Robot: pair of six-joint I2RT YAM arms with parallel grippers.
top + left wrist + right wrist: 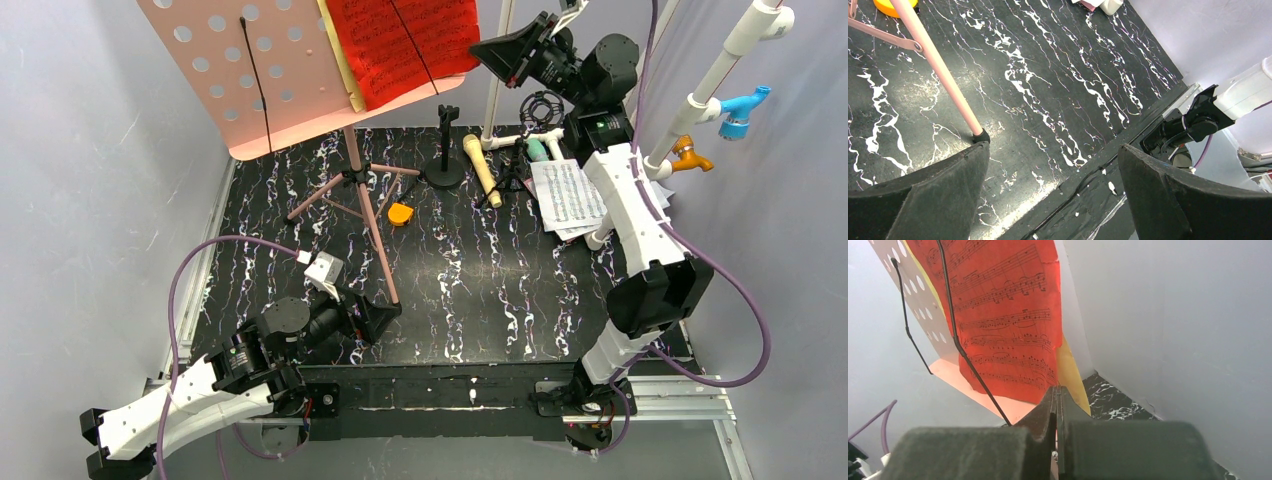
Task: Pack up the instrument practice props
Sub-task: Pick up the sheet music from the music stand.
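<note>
Pink board (pixel 250 90) with red sheet (pixel 400 45) at far tabletop (pixel 480 290) edge; right end effector (pixel 1056 392) clenched by sheet's lower edge; left end effector (pixel 1050 160) released beside tripod foot (pixel 980 136); leaves open marble between

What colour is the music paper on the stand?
The music sheet is red with black notes, clearest in the right wrist view.

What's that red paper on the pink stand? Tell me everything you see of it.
The red printed music sheet is thin, crinkled paper covered in black staves. It rests tilted on the pink perforated music board, over a yellow sheet, with a black wire arm crossing its front. The right claw, shut, sits at its lower edge; a pinch can't be confirmed.
</note>
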